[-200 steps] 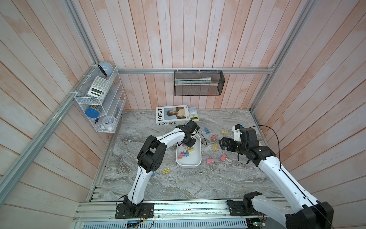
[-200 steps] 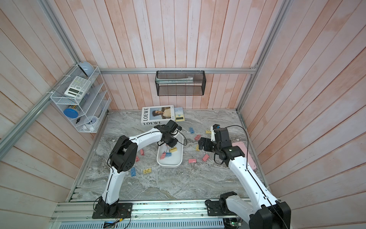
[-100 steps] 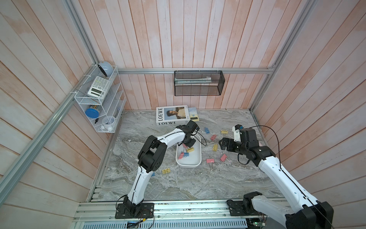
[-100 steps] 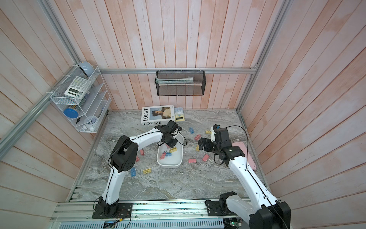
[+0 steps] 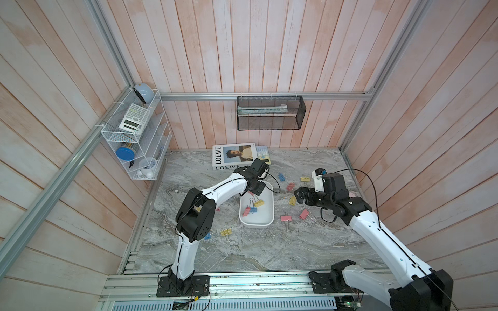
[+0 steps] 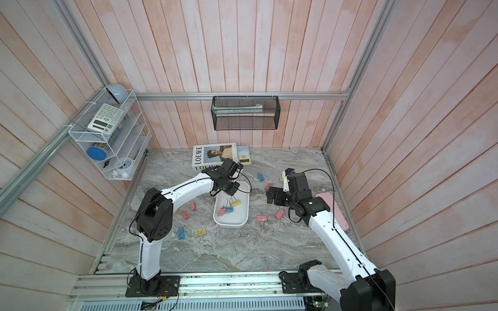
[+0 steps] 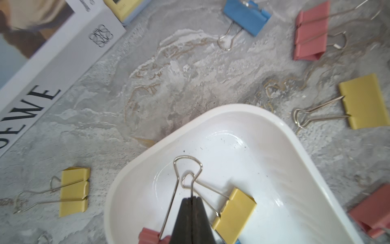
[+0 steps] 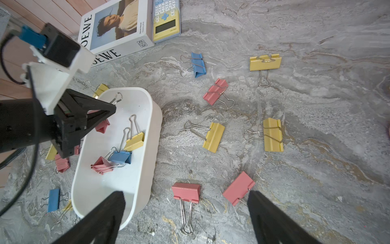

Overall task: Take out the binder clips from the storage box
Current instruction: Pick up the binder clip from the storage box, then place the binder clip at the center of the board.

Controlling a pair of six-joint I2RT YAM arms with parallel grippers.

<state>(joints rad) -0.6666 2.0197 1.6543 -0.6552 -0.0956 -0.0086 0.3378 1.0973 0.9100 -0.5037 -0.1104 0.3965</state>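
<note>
The storage box (image 5: 257, 222) is a shallow white tray in the middle of the marble table, also visible in the right wrist view (image 8: 147, 169). Inside it lie a yellow (image 8: 135, 141), a blue (image 8: 121, 157) and a pink binder clip (image 8: 101, 164). My left gripper (image 7: 192, 198) reaches into the box's far end (image 5: 253, 189), shut on the wire handle of another pink binder clip (image 7: 147, 234). A yellow clip (image 7: 234, 213) lies beside it. My right gripper (image 8: 185, 202) hangs open above the table right of the box (image 5: 303, 198), over two pink clips (image 8: 186, 192).
Several loose clips are scattered on the table on both sides of the box (image 5: 292, 200), (image 6: 199, 232). A LOEWE book (image 5: 233, 156) and a yellow calculator (image 5: 262, 153) lie at the back. A black mesh basket (image 5: 270, 113) and a white wire rack (image 5: 134, 134) hang on the walls.
My left gripper has shut on the pink clip's handle inside the box. The left arm has risen a little, and the right gripper stays open.
</note>
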